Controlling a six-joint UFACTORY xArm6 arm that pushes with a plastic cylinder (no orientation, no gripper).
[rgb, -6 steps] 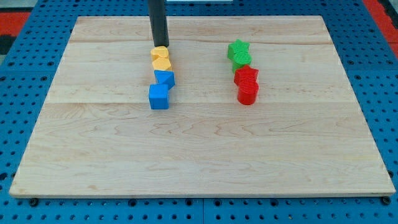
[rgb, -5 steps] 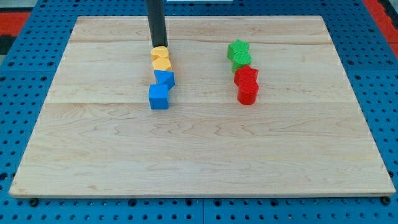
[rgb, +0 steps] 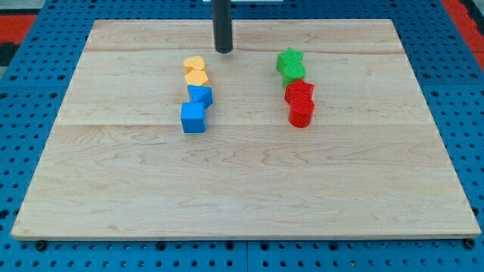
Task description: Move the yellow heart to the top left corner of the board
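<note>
Two yellow blocks stand in a column left of the board's middle: the yellow heart (rgb: pixel 194 63) and, touching it below, a yellow hexagon (rgb: pixel 197 77). My tip (rgb: pixel 223 51) rests on the board above and to the right of them, apart from both, roughly midway toward the green blocks. Below the hexagon sit a blue block (rgb: pixel 200 96) and a blue cube (rgb: pixel 193 118).
At the right of the middle stands a column of a green star (rgb: pixel 289 59), a green block (rgb: pixel 294 73), a red block (rgb: pixel 299 92) and a red block (rgb: pixel 302 113). The wooden board (rgb: pixel 113 189) lies on a blue pegboard.
My tip has moved to the right and slightly up, away from the yellow heart that it stood against. No block has moved.
</note>
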